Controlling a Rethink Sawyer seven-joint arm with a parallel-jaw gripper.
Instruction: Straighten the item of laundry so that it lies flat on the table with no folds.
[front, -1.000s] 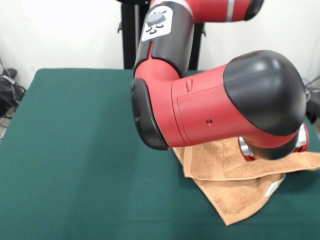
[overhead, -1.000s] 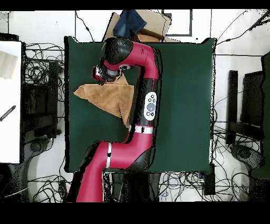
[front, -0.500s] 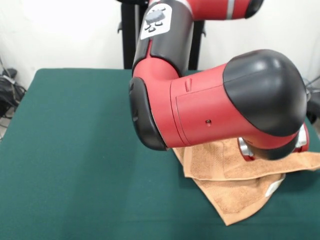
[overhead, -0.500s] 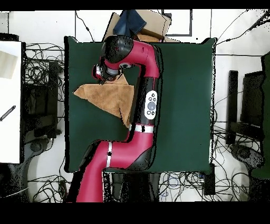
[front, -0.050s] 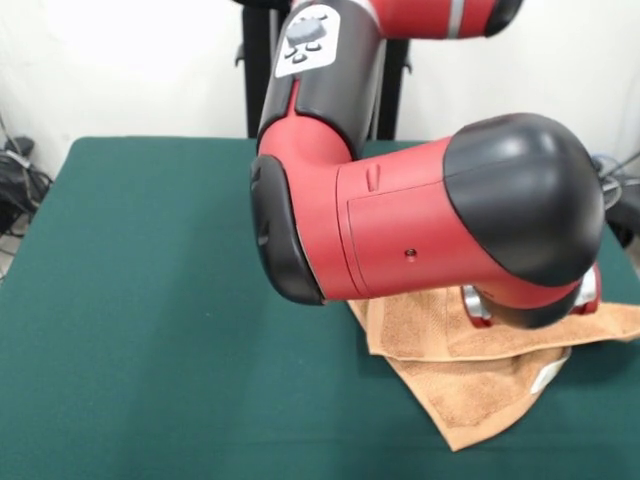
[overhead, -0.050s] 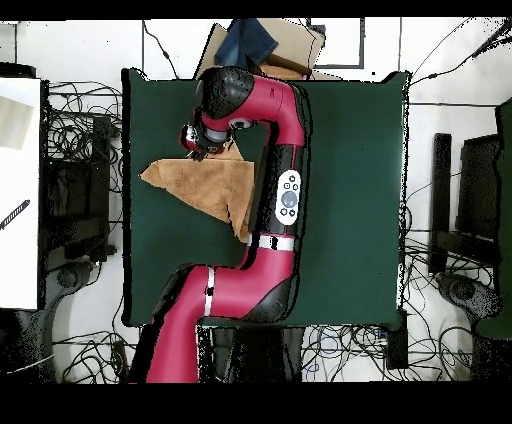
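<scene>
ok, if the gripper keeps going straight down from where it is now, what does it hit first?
Most likely the towel: the gripper sits over its far edge in the overhead view. The arm hides the tip in the front view, so height and contact are unclear.

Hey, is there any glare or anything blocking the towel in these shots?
Front view: a soft highlight on the arm's black joint cap, and the arm hides the towel's far part. Overhead view: even light, no glare on the towel.
</scene>
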